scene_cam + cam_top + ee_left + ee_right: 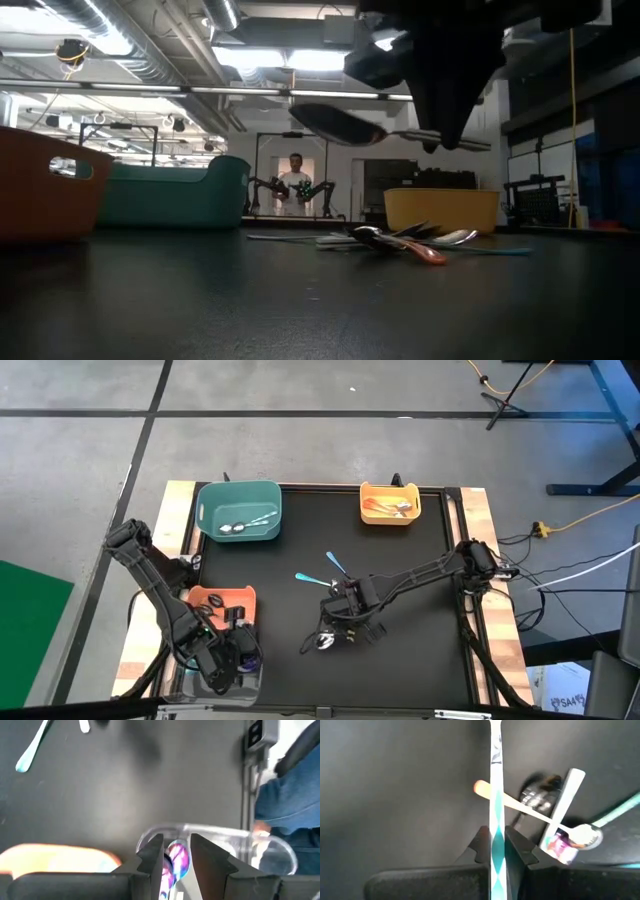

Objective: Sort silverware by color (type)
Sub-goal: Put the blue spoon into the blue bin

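Silverware sorting is mid-way. From above, the right end effector [345, 603] hangs over a spoon pile [335, 635] on the counter [420, 650]; the left end effector [235, 650] is over a clear bin [215, 678]. Right wrist: fingers clamp a teal spoon [496, 795], which next needs carrying to its bin. Left wrist: fingers are part open and empty above iridescent spoons [177, 860].

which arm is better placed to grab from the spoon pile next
Right, probably. The right gripper hovers beside the spoon pile, though it holds a spoon it must drop first. The left gripper is empty over the clear bin, farther away.
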Robot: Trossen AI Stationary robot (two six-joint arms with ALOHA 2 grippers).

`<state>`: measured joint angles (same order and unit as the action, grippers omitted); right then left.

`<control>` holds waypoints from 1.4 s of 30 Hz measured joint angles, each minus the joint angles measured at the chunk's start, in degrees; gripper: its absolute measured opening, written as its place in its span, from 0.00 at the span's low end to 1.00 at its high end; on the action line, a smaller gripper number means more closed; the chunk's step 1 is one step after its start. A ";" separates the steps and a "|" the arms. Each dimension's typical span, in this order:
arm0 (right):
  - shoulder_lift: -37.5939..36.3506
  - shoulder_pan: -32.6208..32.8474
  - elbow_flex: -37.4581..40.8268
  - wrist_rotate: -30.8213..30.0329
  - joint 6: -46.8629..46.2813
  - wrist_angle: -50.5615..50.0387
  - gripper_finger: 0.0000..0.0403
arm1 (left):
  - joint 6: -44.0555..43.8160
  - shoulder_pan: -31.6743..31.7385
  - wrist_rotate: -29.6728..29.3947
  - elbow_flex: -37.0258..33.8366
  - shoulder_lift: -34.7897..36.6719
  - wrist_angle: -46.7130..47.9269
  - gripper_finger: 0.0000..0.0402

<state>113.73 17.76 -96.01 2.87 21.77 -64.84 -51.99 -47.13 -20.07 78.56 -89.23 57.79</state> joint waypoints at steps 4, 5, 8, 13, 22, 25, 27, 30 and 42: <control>0.00 -1.17 0.00 -1.36 2.00 -0.44 0.04 | -6.80 -1.30 0.05 0.00 0.00 3.54 0.23; 0.00 -1.58 0.00 -1.30 2.67 -0.49 0.04 | -8.35 -1.65 0.04 0.00 0.00 3.76 0.23; 0.00 -3.47 0.00 -1.26 4.25 -0.83 0.04 | -10.84 -2.88 0.02 0.00 0.00 3.60 0.23; -0.02 -7.79 0.00 -1.26 5.82 -0.72 0.04 | -11.10 -4.70 -0.12 0.00 0.00 3.44 0.23; -0.11 -18.48 -3.87 -1.19 11.25 6.11 0.04 | -15.27 -5.17 -1.60 0.00 0.00 3.44 0.23; -0.11 -22.54 -5.81 -1.19 11.55 13.60 0.04 | -15.10 -5.17 -5.41 0.00 0.00 3.47 0.23; -0.11 -24.97 -6.43 -1.20 11.51 19.15 0.04 | -15.01 -5.17 -8.55 0.00 0.00 3.63 0.23; -0.11 -27.99 -6.51 -0.60 10.14 26.06 0.04 | -15.00 -4.67 -15.08 0.00 0.00 4.51 0.23; -0.11 -32.94 -6.51 1.23 9.74 35.32 0.04 | -11.06 8.02 -18.98 0.00 0.00 8.87 0.23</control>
<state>113.62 -15.18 -102.52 4.10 31.51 -29.52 -63.06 -39.10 -39.05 78.56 -89.23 66.66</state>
